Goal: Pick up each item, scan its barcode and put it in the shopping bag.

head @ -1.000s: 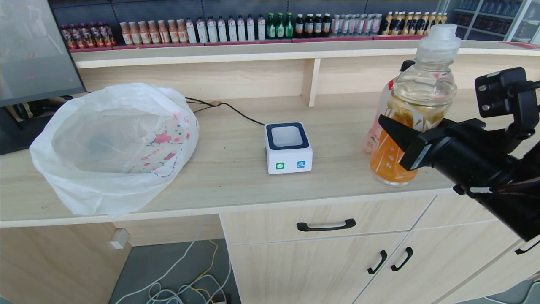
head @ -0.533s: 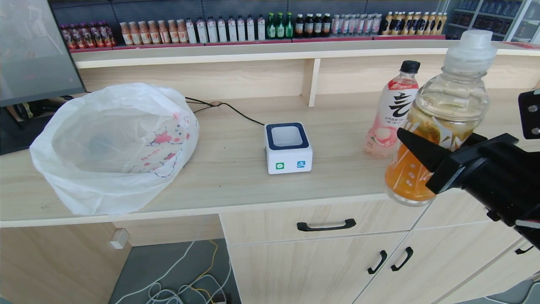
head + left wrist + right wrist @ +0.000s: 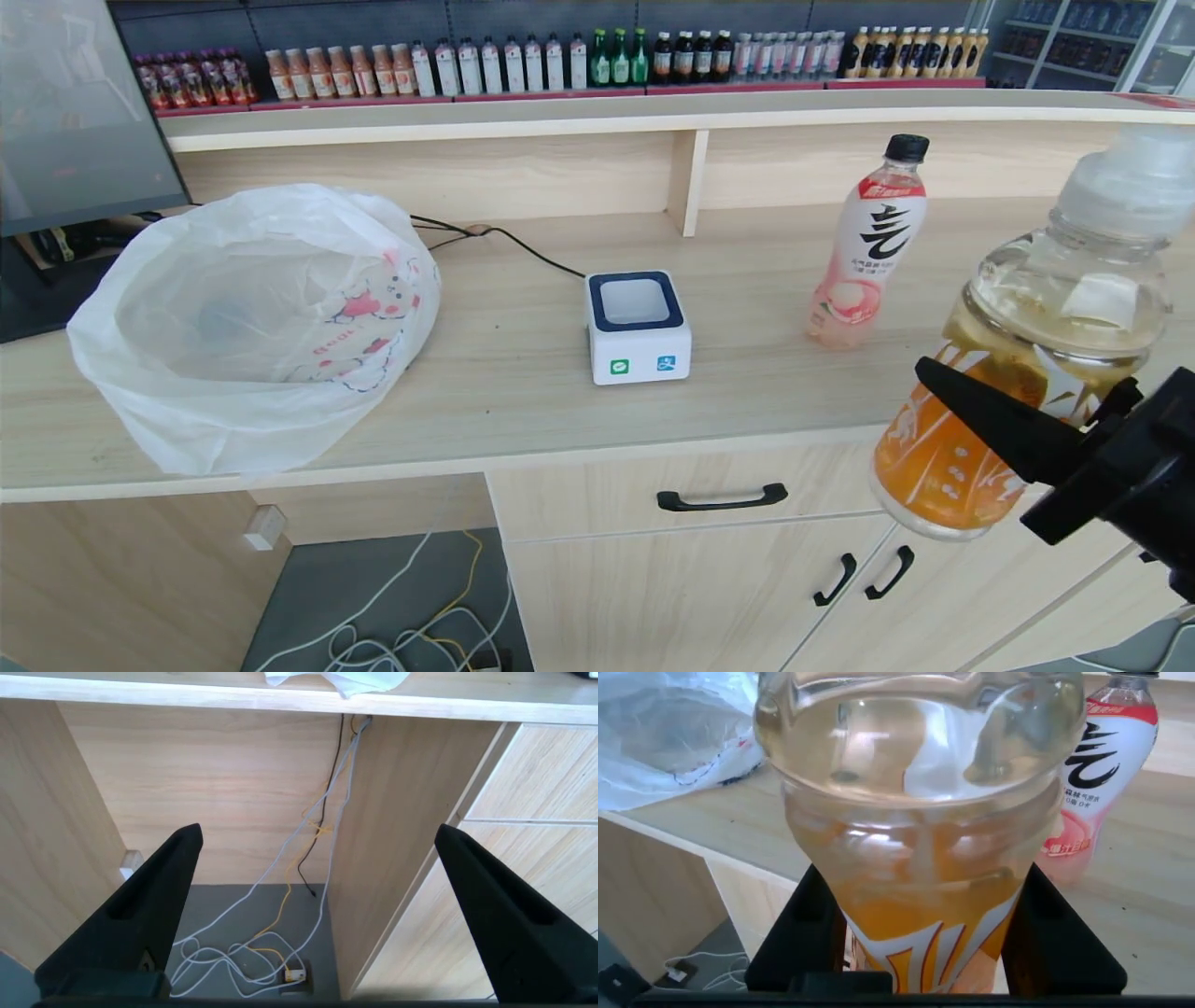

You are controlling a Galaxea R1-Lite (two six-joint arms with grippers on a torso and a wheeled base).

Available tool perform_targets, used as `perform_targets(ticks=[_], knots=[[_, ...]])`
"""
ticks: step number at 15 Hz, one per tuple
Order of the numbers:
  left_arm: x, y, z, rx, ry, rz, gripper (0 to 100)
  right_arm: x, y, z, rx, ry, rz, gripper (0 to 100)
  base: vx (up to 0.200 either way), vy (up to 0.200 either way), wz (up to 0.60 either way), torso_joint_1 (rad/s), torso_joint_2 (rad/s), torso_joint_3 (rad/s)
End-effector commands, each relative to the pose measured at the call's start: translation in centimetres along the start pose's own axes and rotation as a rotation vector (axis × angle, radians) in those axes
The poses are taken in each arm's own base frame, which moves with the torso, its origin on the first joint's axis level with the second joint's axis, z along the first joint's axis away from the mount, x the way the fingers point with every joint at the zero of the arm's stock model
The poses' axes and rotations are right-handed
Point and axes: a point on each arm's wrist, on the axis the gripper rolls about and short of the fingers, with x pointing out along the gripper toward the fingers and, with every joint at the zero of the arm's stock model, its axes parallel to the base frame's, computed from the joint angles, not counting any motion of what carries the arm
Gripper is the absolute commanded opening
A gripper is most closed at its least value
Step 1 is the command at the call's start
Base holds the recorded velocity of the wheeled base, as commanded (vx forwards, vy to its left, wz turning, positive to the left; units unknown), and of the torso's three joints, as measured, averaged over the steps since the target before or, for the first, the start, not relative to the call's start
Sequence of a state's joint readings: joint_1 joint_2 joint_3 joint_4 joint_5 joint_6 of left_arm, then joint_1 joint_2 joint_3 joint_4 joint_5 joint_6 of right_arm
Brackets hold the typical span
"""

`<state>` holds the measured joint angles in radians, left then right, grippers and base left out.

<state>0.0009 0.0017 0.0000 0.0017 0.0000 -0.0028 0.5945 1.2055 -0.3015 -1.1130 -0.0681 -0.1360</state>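
Observation:
My right gripper is shut on an orange drink bottle with a clear cap, holding it upright in the air off the counter's front edge at the right. In the right wrist view the orange bottle sits between the black fingers. A pink-labelled bottle with a black cap stands on the counter behind it; the pink bottle is also in the right wrist view. The white scanner sits mid-counter. The white shopping bag lies open at the left. My left gripper is open, at about counter-top height, just off the front edge.
The wooden counter has a raised back shelf with a divider. A cable runs from the scanner to the back. A dark monitor stands at far left. Drawers with black handles and floor cables lie below.
My right gripper has carried the orange bottle right and toward me, uncovering the pink bottle behind. The left arm's motion is not shown.

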Motion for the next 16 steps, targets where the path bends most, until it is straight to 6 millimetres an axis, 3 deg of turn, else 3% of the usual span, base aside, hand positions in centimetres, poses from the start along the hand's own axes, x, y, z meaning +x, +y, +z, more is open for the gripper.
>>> perform_targets(ticks=[1,5,12,13,16], knots=[[0.0,0.0,0.0,0.000,0.000,-0.001,100,-2.1,0.8,-0.7,0.014,0.012,0.070,0,0.000,0.000,0.00,0.000,0.00,0.000],[0.0,0.0,0.0,0.000,0.000,0.001,100,-1.6,1.3,-0.8,0.003,0.020,0.108,0,0.000,0.000,0.00,0.000,0.00,0.000],[0.0,0.0,0.0,0.000,0.000,-0.001,100,1.1,3.4,0.0,-0.271,-0.026,0.210,0,0.000,0.000,0.00,0.000,0.00,0.000],[0.0,0.0,0.0,0.000,0.000,0.001,100,1.8,4.0,0.5,-0.312,-0.054,0.230,0,0.000,0.000,0.00,0.000,0.00,0.000],[0.0,0.0,0.0,0.000,0.000,0.001,100,3.7,8.5,1.8,-0.389,-0.141,0.385,0,0.000,0.000,0.00,0.000,0.00,0.000]])
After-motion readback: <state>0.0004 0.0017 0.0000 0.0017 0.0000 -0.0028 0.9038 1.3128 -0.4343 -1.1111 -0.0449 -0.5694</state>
